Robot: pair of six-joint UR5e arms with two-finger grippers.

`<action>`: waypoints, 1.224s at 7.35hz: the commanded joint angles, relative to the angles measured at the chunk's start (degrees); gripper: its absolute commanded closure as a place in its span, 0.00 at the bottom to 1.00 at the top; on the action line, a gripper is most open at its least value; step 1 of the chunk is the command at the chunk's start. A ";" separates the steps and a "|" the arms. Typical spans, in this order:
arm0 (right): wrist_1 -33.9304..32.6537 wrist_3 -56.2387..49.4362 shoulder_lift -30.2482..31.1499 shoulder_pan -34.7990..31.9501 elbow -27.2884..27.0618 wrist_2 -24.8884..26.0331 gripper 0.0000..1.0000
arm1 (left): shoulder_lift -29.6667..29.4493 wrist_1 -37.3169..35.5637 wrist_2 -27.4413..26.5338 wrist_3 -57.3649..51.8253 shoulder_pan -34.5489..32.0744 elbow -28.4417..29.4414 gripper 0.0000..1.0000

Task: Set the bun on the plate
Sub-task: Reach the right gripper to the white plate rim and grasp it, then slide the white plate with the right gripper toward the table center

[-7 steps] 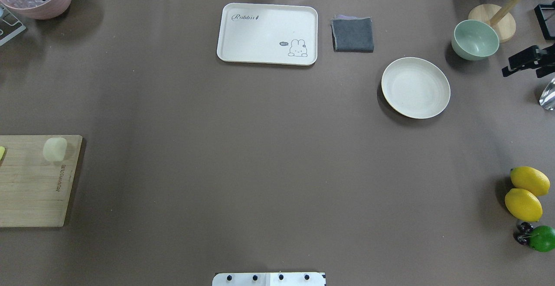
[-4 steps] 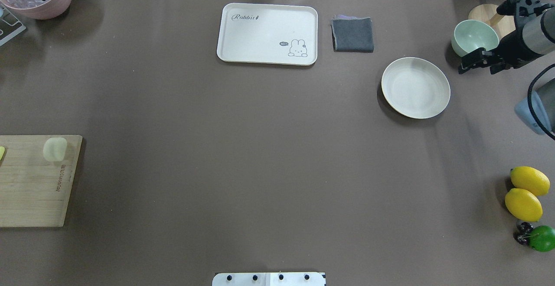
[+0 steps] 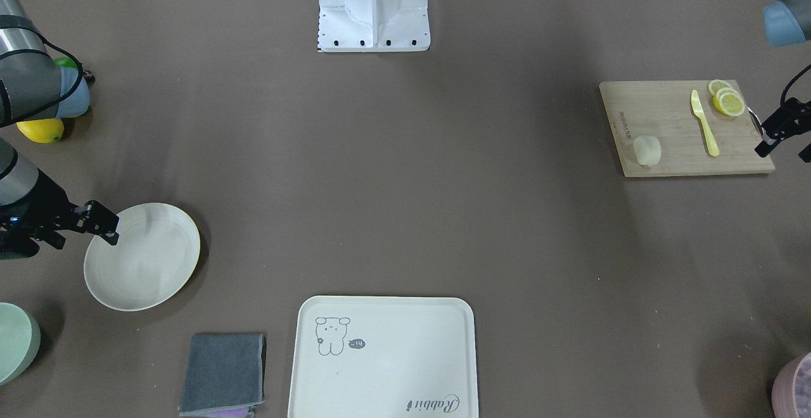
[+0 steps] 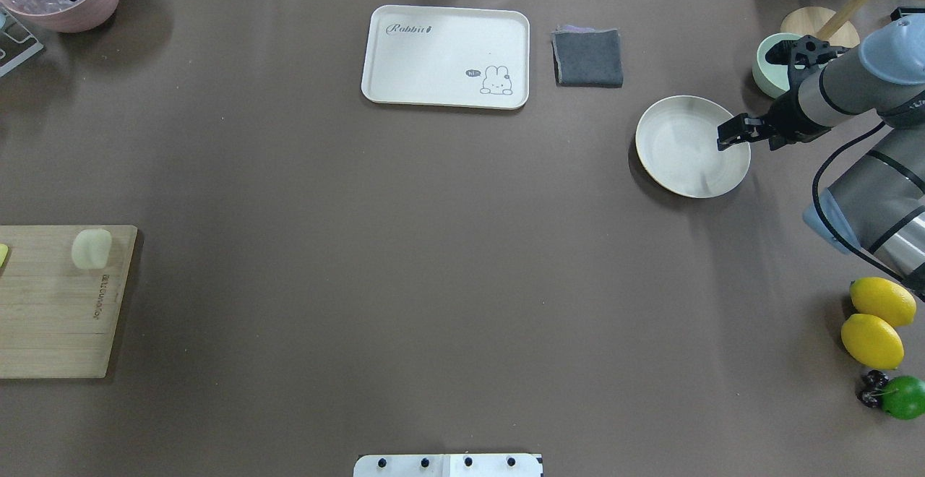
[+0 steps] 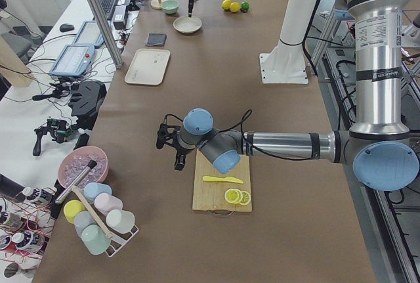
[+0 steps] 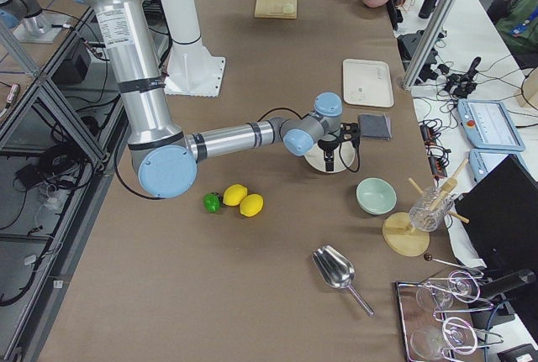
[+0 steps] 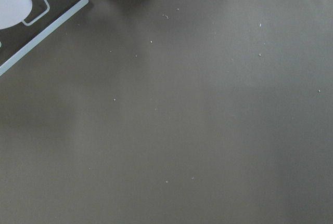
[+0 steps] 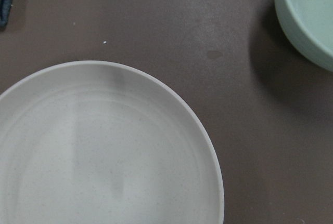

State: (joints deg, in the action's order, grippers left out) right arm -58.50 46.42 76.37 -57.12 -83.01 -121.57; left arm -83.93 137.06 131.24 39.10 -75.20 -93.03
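On the wooden board (image 4: 65,318), a smooth rounded bun (image 4: 92,248) (plate (image 4: 676,152) round, rimmed).

On the plain brown table (image 4: 433,282), the bun (image 4: 92,248) is pale cream on a light wooden board (image 4: 50,318) beside yellow lemon slices (image 3: 727,100) and a yellow knife (image 3: 704,123), the plate (image 4: 672,155) unmarked cream-white, the tray (image 4: 433,65) cream with a grey rabbit drawing, the cloth (image 4: 587,58) dark grey, the bowl (image 3: 12,341) pale green.
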 commanded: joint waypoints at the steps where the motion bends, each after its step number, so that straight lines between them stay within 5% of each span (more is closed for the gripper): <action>1: 2.85 0.08 -0.25 1.05 3.45 0.28 0.00 | -0.10 0.05 -0.11 0.36 0.15 -0.05 0.02; 2: 2.96 0.08 -0.52 1.22 4.08 0.28 0.00 | -0.10 0.05 -0.11 0.36 0.15 -0.05 0.02; 3: 2.96 0.25 -0.69 1.22 4.00 0.19 0.25 | -0.10 0.05 -0.11 0.36 0.15 0.04 0.02; 4: 2.96 0.60 -0.96 1.22 3.65 -0.25 0.73 | -0.18 0.05 -0.11 0.36 0.06 0.04 0.02; 5: 2.96 0.60 -1.31 0.96 3.64 -0.34 1.00 | -0.27 0.05 -0.11 0.36 0.06 0.13 0.02; 9: 3.75 2.88 -1.57 -0.97 2.60 -0.34 1.00 | -0.71 0.05 -0.02 0.45 0.06 0.04 0.02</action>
State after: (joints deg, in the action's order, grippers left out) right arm -54.85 48.21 75.05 -57.41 -79.89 -121.73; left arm -84.65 137.11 131.22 39.54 -75.13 -92.91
